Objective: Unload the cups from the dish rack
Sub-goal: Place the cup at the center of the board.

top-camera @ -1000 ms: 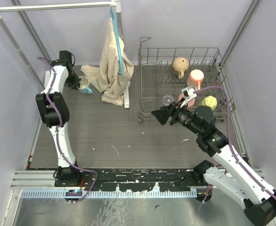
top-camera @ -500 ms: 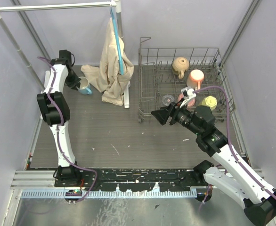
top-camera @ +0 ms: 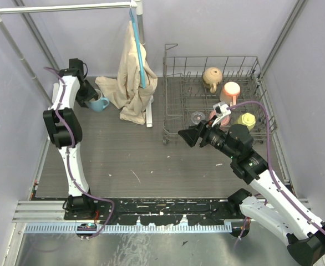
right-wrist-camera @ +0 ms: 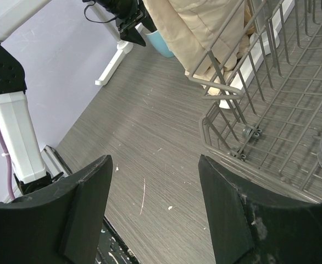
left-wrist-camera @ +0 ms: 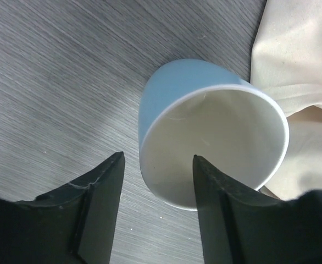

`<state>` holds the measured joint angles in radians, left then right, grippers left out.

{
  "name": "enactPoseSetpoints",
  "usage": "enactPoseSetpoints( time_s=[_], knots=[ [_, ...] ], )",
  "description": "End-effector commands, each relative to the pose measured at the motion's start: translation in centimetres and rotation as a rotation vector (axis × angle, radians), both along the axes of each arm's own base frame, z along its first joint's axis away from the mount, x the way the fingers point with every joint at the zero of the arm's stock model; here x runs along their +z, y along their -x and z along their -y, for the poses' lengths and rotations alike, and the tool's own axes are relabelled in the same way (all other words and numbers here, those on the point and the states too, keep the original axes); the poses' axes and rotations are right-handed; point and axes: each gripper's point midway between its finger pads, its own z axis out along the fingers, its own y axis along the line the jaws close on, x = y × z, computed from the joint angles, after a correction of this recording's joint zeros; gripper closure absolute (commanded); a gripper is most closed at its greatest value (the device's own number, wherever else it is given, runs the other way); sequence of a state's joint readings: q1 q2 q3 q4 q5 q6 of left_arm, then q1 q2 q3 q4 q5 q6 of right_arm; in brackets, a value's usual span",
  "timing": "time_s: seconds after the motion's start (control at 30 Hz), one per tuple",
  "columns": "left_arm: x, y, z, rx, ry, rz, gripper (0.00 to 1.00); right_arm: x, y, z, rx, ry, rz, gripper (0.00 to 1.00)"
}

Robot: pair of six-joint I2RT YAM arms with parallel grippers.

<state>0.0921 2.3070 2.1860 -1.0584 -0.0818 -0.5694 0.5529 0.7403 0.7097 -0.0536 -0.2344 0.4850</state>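
Observation:
A light blue cup (top-camera: 100, 103) stands on the table at the far left, touching the beige cloth; it shows as a cup with a white inside (left-wrist-camera: 205, 126) in the left wrist view. My left gripper (top-camera: 90, 98) (left-wrist-camera: 158, 162) is open over its near rim, one finger outside the wall, the other over the mouth. The dish rack (top-camera: 173, 119) (right-wrist-camera: 260, 93) holds a tan cup (top-camera: 212, 77), a salmon cup (top-camera: 230, 91), a yellow-green cup (top-camera: 244, 120) and a clear glass (top-camera: 197, 117). My right gripper (top-camera: 187, 136) (right-wrist-camera: 155, 159) hangs open and empty over the table by the rack's near left corner.
A beige cloth (top-camera: 130, 83) hangs from a white stand (top-camera: 149, 113) between the blue cup and the rack. A metal rail (top-camera: 62, 8) runs overhead at the back left. Purple walls close in both sides.
My left gripper has opened and let go of the light blue cup, which now stands free on the table. The right arm has not moved.

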Motion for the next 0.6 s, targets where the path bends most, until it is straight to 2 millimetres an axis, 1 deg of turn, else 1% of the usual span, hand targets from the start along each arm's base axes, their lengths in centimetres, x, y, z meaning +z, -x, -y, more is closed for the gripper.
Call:
enactPoseSetpoints(
  time_s=[0.0, 0.07, 0.13, 0.3, 0.33, 0.37, 0.43, 0.47, 0.5, 0.53, 0.57],
  knots=[
    [2.0, -0.5, 0.1, -0.013, 0.031, 0.054, 0.36, 1.7, -0.6, 0.1, -0.025, -0.030, 0.039, 0.30],
    [3.1, -0.7, 0.2, -0.015, 0.039, 0.086, 0.33, 1.7, -0.7, 0.1, -0.028, -0.031, 0.037, 0.30],
    [4.4, -0.9, 0.2, -0.021, 0.041, 0.120, 0.26, 1.8, -0.7, 0.0, -0.027, -0.034, 0.035, 0.30],
    [7.7, -0.6, 0.6, -0.016, 0.061, 0.180, 0.24, 1.9, -0.8, 0.1, -0.039, -0.040, 0.030, 0.30],
    [8.7, -0.4, 0.8, -0.015, 0.072, 0.200, 0.24, 2.0, -0.9, 0.2, -0.044, -0.038, 0.031, 0.30],
    [9.1, 0.0, 1.2, -0.016, 0.090, 0.207, 0.24, 2.0, -1.0, 0.3, -0.052, -0.034, 0.034, 0.30],
    [10.7, 0.6, 2.1, -0.018, 0.132, 0.259, 0.22, 2.2, -1.3, 0.5, -0.064, -0.026, 0.036, 0.30],
    [11.2, 1.1, 2.5, -0.017, 0.155, 0.282, 0.22, 2.3, -1.4, 0.4, -0.066, -0.023, 0.039, 0.30],
    [11.8, 1.6, 3.0, -0.018, 0.178, 0.307, 0.21, 2.7, -1.5, 0.4, -0.069, -0.025, 0.045, 0.30],
    [13.2, 2.3, 3.5, -0.022, 0.196, 0.346, 0.20, 3.1, -1.6, 0.5, -0.073, -0.027, 0.053, 0.30],
    [13.7, 3.0, 4.1, -0.026, 0.220, 0.364, 0.20, 3.3, -1.7, 0.5, -0.076, -0.028, 0.056, 0.30]
  ],
)
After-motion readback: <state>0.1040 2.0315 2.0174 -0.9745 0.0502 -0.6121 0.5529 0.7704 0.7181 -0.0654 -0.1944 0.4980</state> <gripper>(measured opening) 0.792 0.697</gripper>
